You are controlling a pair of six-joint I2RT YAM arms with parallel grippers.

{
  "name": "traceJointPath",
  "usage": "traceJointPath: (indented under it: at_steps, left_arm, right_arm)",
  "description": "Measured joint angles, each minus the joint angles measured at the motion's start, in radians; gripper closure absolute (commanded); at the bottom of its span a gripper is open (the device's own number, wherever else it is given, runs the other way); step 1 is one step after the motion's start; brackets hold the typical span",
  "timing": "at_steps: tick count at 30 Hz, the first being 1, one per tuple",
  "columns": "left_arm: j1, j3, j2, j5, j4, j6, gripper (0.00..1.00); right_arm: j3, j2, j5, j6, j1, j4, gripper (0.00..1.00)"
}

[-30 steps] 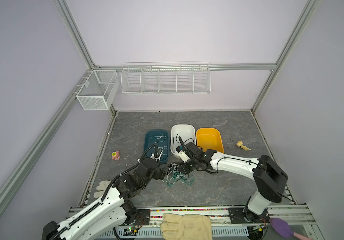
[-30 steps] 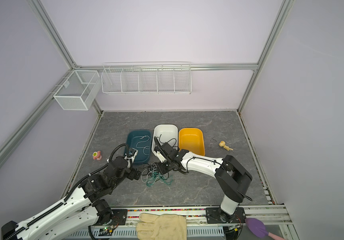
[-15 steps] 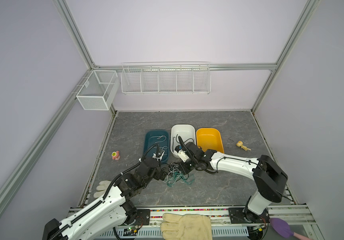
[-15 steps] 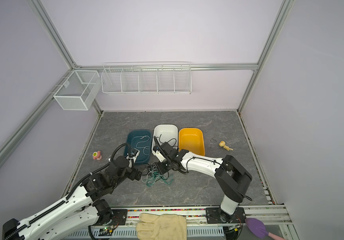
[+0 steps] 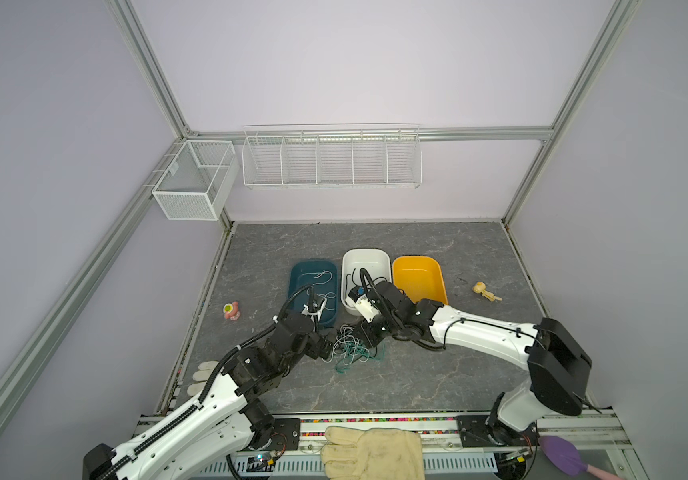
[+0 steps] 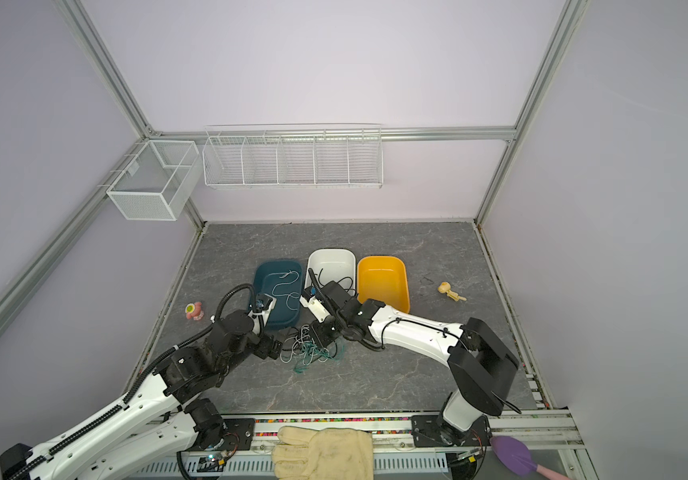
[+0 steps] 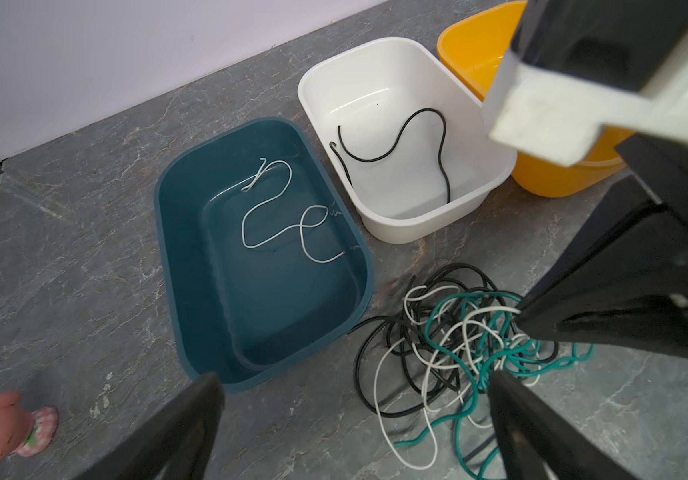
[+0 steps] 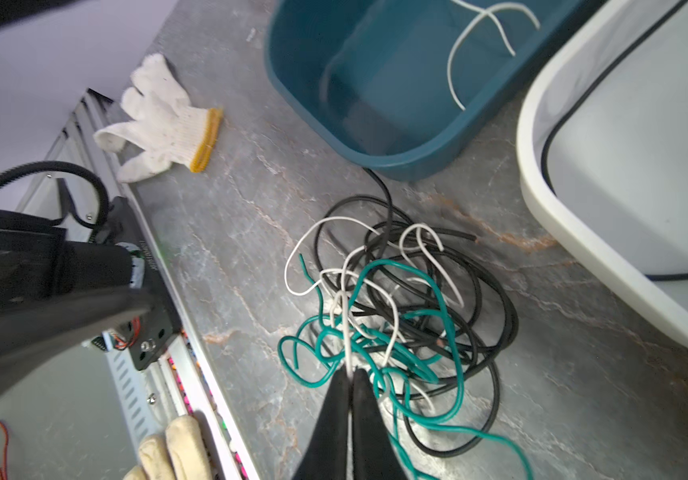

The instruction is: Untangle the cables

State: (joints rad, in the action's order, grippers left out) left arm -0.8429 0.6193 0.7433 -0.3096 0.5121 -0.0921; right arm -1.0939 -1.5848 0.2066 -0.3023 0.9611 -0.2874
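right tool (image 8: 350, 372), jaws together, pinches a white strand (image 8: 346, 332) at the edge of the tangled cables (image 8: 396, 307). the tangle is a heap of black, white and teal-green cords on the grey marbled bench (image 5: 438, 374), just in front of the teal bin (image 7: 276, 299) and the white bin (image 7: 375, 104). in both top views the heap lies to the left of this tool and toward the front rail. the pinched strand runs from the tips straight into the heap's middle, roughly in line with the fingers, so a pull back along the arm looks the likeliest way to draw it free.

the left tool (image 5: 325, 347), jaws wide apart, hangs just beside the heap on the opposite side. it seems well placed to pin down the rest.

one white cable (image 7: 244, 228) already lies in the teal bin and one black cable (image 7: 445, 166) in the white bin. the yellow bin (image 5: 417, 274) holds nothing.

the bench is flat and bare toward the front, which leaves room to drag a strand out. a knit glove (image 8: 163, 120), a pink toy (image 5: 232, 311) and a wooden figure (image 5: 484, 290) lie well apart from the heap.
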Motion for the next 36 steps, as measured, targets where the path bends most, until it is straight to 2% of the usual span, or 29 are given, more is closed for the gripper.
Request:
traceJointPath:
  at_steps: [13, 21, 36]
  left_arm:
    - [0.0, 0.013, 0.003, 0.08, 0.018, -0.028, 0.01]
    - [0.0, 0.013, -0.001, 0.083, 0.026, -0.028, 0.01]
    - [0.0, -0.033, -0.101, 0.114, -0.002, -0.019, 0.01]
  right_arm:
    - [-0.14, 0.035, -0.056, -0.005, 0.035, -0.083, 0.93]
    - [-0.171, 0.138, -0.076, -0.009, 0.043, -0.117, 0.93]
    - [-0.254, 0.223, -0.04, -0.028, 0.048, -0.166, 0.93]
